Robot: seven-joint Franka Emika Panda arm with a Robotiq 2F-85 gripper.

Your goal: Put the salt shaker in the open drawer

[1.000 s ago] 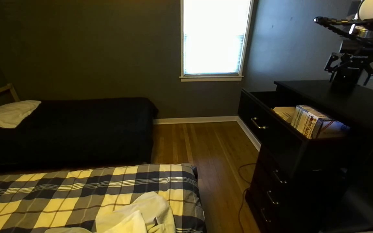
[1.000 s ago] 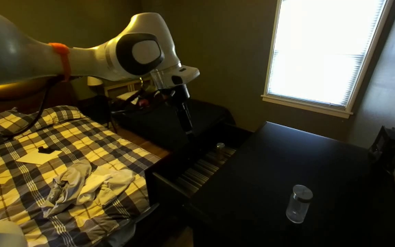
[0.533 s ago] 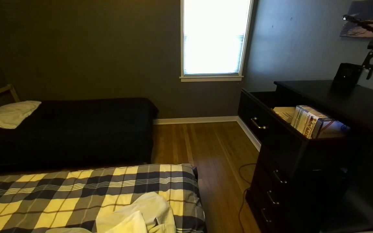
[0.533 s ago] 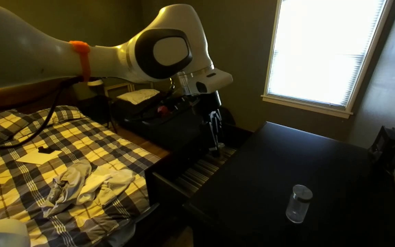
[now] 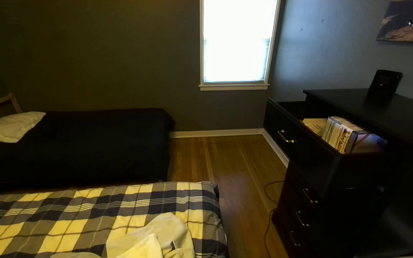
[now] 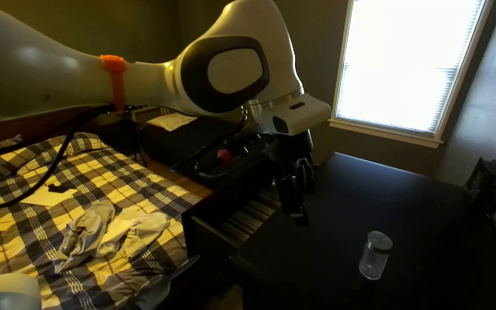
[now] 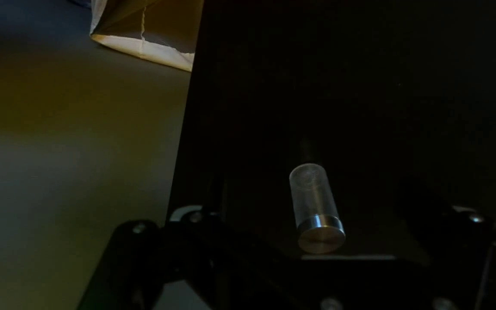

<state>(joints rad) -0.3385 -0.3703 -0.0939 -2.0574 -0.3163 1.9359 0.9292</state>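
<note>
The salt shaker, a clear cylinder with a metal cap, stands upright on the dresser top in an exterior view (image 6: 374, 258). It also shows in the wrist view (image 7: 312, 198), between the dark fingers but well beyond them. My gripper (image 6: 303, 204) is open and empty, above the dresser top's drawer-side edge, apart from the shaker. In the wrist view the fingers stand wide apart, very dark. The open drawer shows by its dark front (image 5: 307, 150) in an exterior view and by its side wall (image 6: 211, 230). My gripper hides part of the drawer.
Books (image 5: 339, 136) fill part of the drawer. A black device (image 6: 487, 185) stands at the wall end of the dresser top (image 6: 317, 258). A wall with a picture (image 5: 403, 21) runs behind the dresser. A plaid bed (image 6: 123, 181) lies beside the drawer.
My arm has moved from over the drawer to the dresser top, closer to the shaker. My gripper has left one exterior view. A capped container in the drawer is now mostly hidden behind it.
</note>
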